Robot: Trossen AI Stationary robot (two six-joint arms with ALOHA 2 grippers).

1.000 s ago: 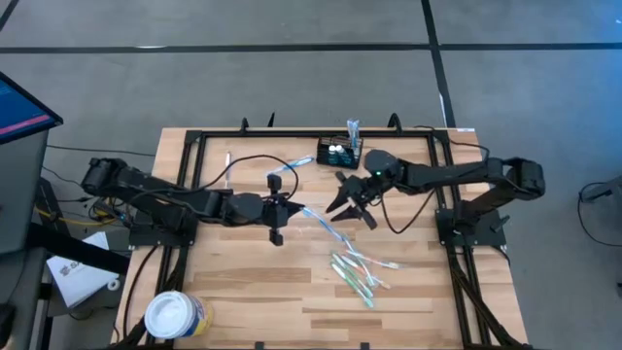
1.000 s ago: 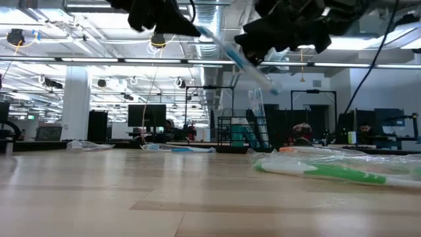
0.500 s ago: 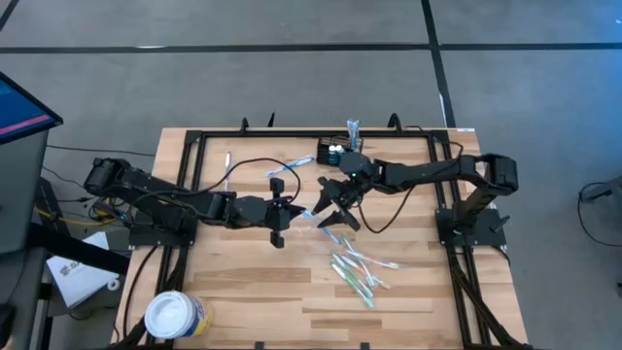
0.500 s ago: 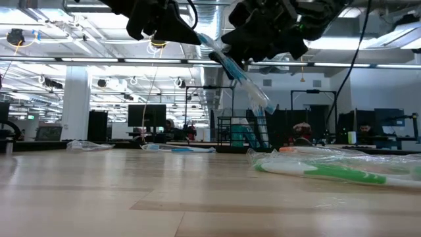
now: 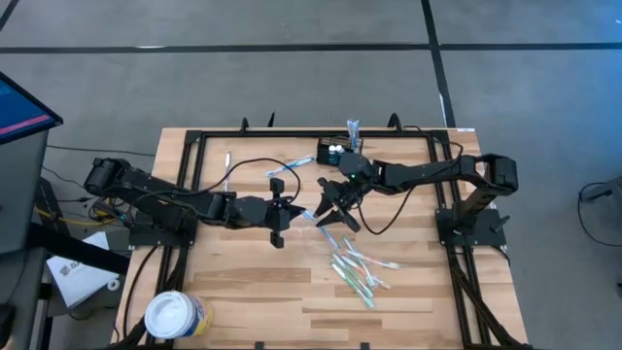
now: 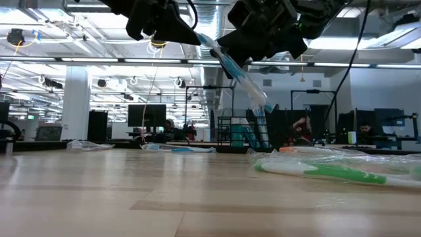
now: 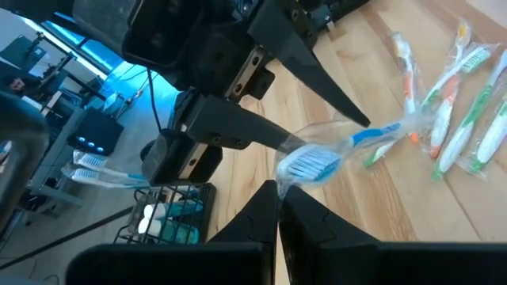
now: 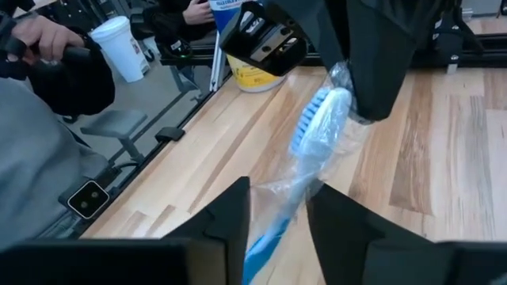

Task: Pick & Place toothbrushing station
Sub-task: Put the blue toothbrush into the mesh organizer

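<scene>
Since a second ago, the right gripper [image 5: 331,209] has been brought from beside the toothbrushing station [image 5: 339,153] toward mid-table, up to the wrapped blue toothbrush [image 5: 318,216].

From above, that brush is gripped at one end by the closed jaws of the left gripper [image 5: 294,210]; the caddy is seen at the far edge of the table [image 5: 243,282], with more wrapped toothbrushes [image 5: 357,271] near the front.

At table height, the brush [image 6: 231,68] is seen slanting in the air between both grippers.

In the left wrist view, the right jaws stand around the brush [image 7: 337,150].

In the right wrist view, the handle [image 8: 273,218] passes between parted fingers [image 8: 234,214]; whether it is pinched cannot be told.
</scene>
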